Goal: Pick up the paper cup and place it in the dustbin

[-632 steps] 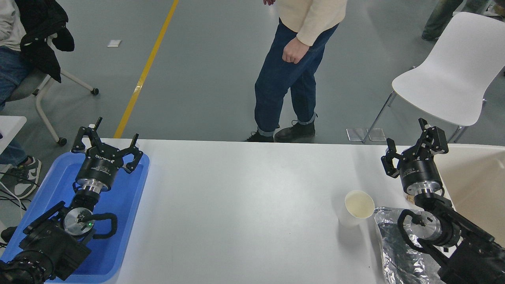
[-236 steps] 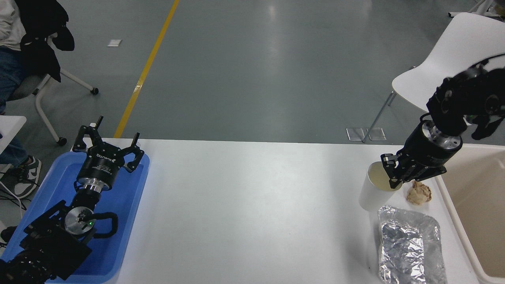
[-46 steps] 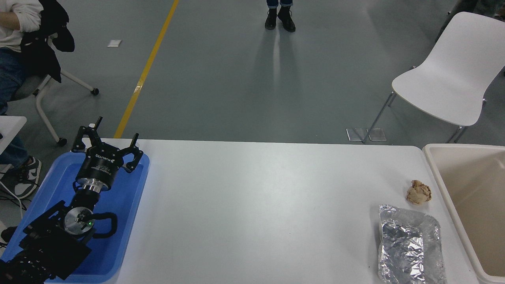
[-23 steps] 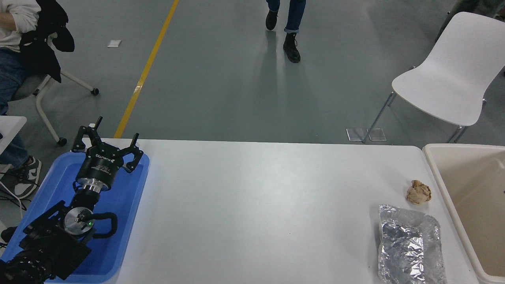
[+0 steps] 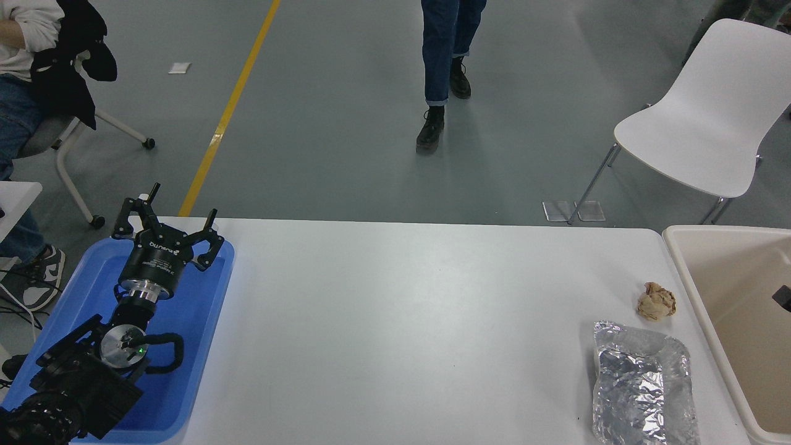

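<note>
The paper cup is out of view: it shows neither on the white table (image 5: 401,321) nor in the visible part of the dustbin. The dustbin (image 5: 685,278), a large beige tub, stands off the table's right end, cut by the picture's edge. Of my right arm only a small black part (image 5: 783,297) shows at the right edge, over the dustbin's inside. My left gripper (image 5: 168,227) is parked open and empty over the blue tray at the lower left.
A crumpled brown paper ball (image 5: 656,301) and a crinkled silver foil tray (image 5: 642,386) lie near the table's right end. A blue tray (image 5: 204,346) lies at the left. A person's legs (image 5: 442,68) are beyond the table; a white chair (image 5: 710,117) stands at the far right.
A small black part of my right arm has come in at the right edge over the dustbin. The person beyond the table has walked closer. The left arm has not moved.
</note>
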Controlling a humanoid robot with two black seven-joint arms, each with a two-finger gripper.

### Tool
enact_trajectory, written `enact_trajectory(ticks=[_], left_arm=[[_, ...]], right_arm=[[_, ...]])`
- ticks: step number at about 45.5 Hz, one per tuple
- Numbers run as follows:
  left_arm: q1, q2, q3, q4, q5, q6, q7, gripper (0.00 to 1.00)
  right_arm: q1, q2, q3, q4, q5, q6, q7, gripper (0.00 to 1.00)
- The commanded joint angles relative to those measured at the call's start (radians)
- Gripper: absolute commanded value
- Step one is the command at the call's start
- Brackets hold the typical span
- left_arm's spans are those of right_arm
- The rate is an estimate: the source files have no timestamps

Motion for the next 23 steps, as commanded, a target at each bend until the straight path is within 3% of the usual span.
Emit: enact_trajectory(ticks=[1,12,23], left_arm=[[-0.001,-0.002,0.0,0.0,0.0,-0.001,0.0,1.0],[-0.001,-0.002,0.0,0.0,0.001,-0.002,0.001,1.0],[-0.003,-0.002,0.0,-0.001,0.002,-0.001,0.003,1.0]], right_arm=[[0.145,-0.132,-0.023,0.295,-0.07,0.015,-0.032,1.0],[0.384,-0.271,-0.152,0.605,-0.074,0.021,-0.04,1.0],[0.768,-0.261,-0.542,0.881,-0.074,0.081,-0.04,1.0]])
